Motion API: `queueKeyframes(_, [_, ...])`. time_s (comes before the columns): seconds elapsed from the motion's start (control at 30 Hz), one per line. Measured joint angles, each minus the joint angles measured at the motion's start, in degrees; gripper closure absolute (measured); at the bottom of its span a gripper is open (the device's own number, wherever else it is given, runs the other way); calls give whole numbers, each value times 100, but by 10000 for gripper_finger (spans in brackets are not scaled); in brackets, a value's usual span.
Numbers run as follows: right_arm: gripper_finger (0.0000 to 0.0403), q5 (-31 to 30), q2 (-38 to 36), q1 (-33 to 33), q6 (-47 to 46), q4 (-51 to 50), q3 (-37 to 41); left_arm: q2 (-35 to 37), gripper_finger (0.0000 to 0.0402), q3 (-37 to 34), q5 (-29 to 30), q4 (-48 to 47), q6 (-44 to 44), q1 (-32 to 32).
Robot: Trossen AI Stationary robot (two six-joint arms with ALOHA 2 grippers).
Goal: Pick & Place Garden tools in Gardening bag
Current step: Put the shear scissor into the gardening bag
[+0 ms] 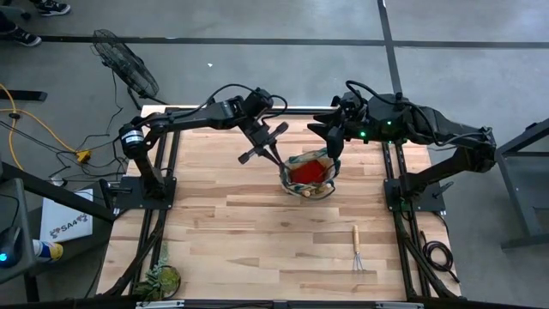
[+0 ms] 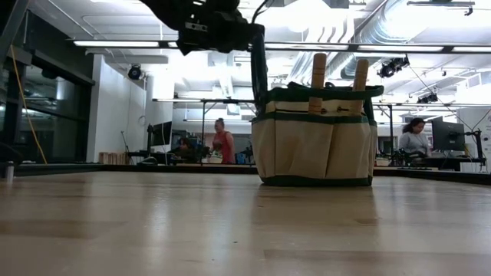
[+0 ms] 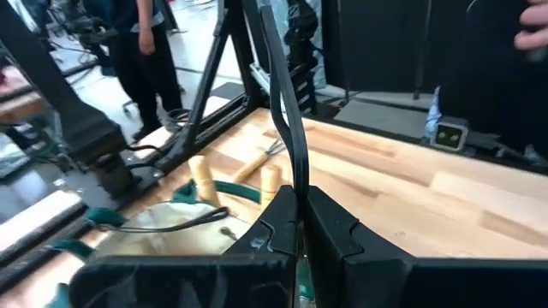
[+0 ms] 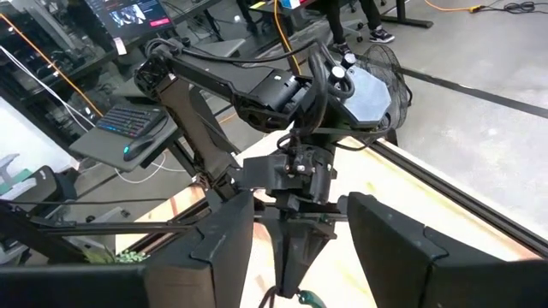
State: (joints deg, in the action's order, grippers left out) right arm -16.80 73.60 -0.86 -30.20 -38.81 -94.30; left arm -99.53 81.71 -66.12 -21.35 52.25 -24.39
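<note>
The tan gardening bag (image 1: pixel 310 178) with green trim stands upright on the table, also in the low view (image 2: pixel 314 146). Two wooden handles (image 2: pixel 317 73) stick up out of it, and a red cloth piece (image 1: pixel 306 172) lies inside. My left gripper (image 1: pixel 268 146) is over the bag's left rim, shut on the bag's dark handle strap. My right gripper (image 1: pixel 333 142) is open and empty above the bag's far right corner. A wooden-handled hand rake (image 1: pixel 357 251) lies flat on the table toward the near right. My left gripper pinches the bag's handle strap between its two fingers. The fingers slant down from the table's far left, and the strap runs down from the tips. It is part of the bag, running from the left rim up to the gripper.
A leafy plant clump (image 1: pixel 159 279) sits at the table's near left corner. Bare wood lies left and near of the bag. The two grippers are close together over the bag. People stand in the room beyond the table (image 2: pixel 223 142).
</note>
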Motion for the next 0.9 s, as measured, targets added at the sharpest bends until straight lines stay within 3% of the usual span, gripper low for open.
queueKeyframes(0.3, [220,0,0,0,0,0,0,-61,401,0,493,586,-255,1])
queueKeyframes(0.6, [220,2,0,0,0,-6,0,-76,401,-9,639,1168,-630,1])
queueKeyframes(0.9, [220,20,0,0,0,-46,0,-74,401,-7,668,1156,-754,1])
